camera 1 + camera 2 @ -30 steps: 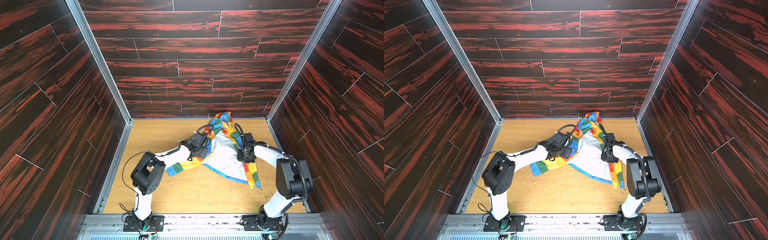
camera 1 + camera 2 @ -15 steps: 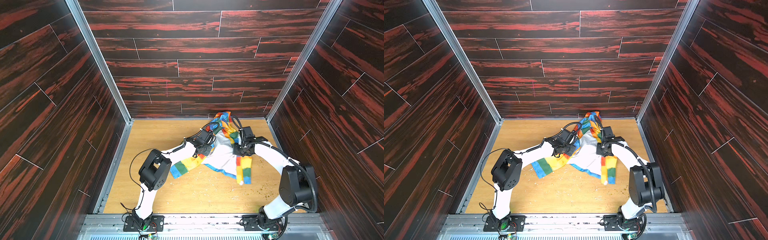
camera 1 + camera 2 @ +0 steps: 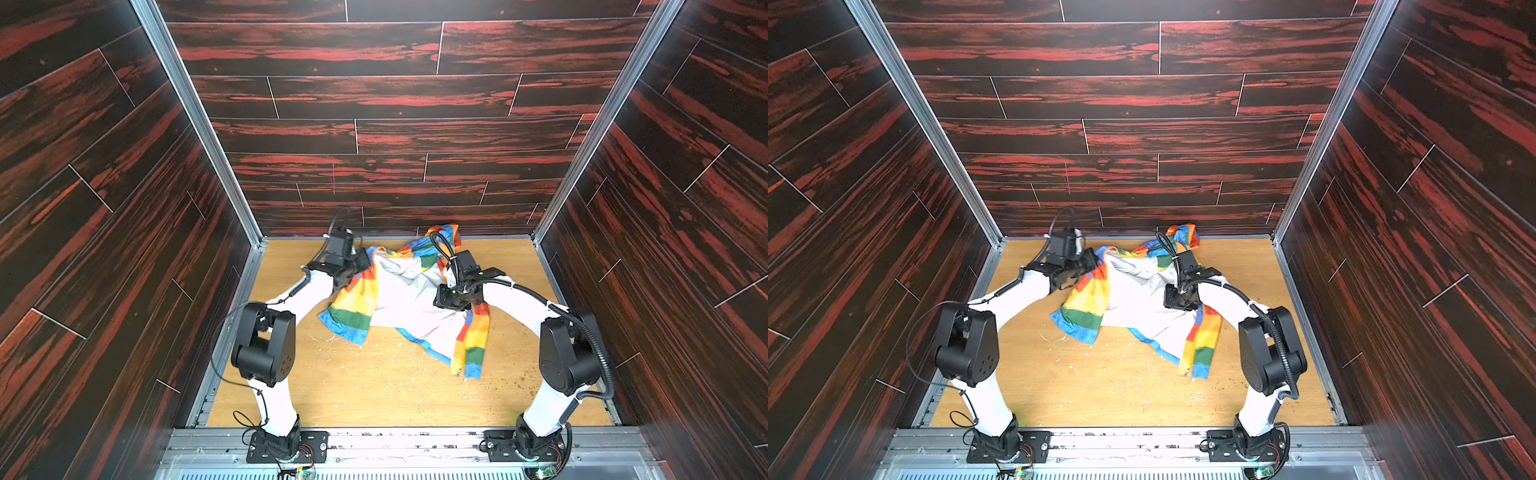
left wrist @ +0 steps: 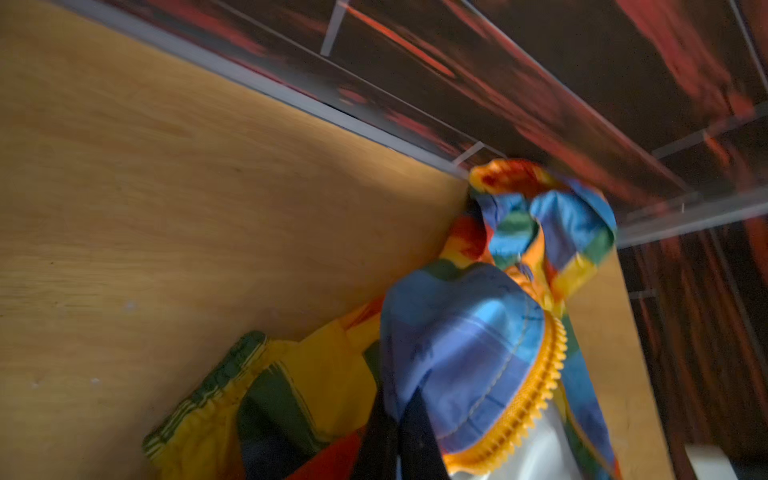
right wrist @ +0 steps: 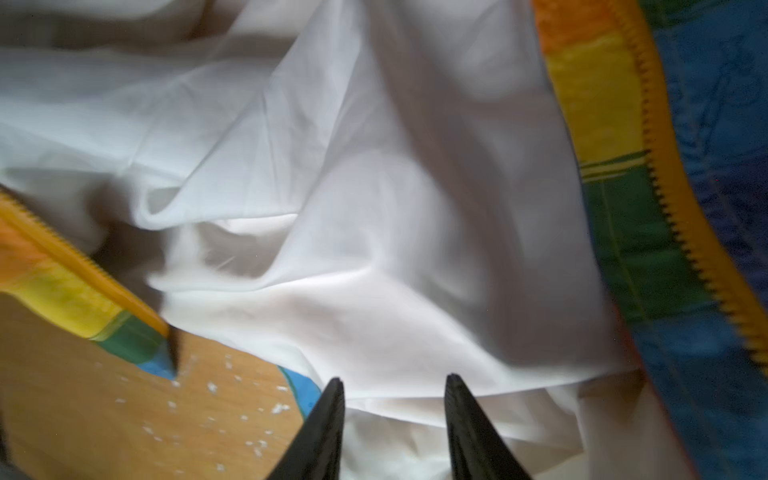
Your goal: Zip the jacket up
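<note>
Now the jacket [image 3: 353,299] lies spread wider, white lining [image 3: 401,299] up, between both grippers.
Left gripper [image 4: 397,415] has risen higher above the table, its fingers pinched tight on the blue front edge just beside the yellow zipper [image 4: 538,386]. Right gripper [image 5: 392,380], clamped a moment ago, now hangs with fingers parted and empty just above that lining, wooden table [image 5: 104,415] beneath.
</note>
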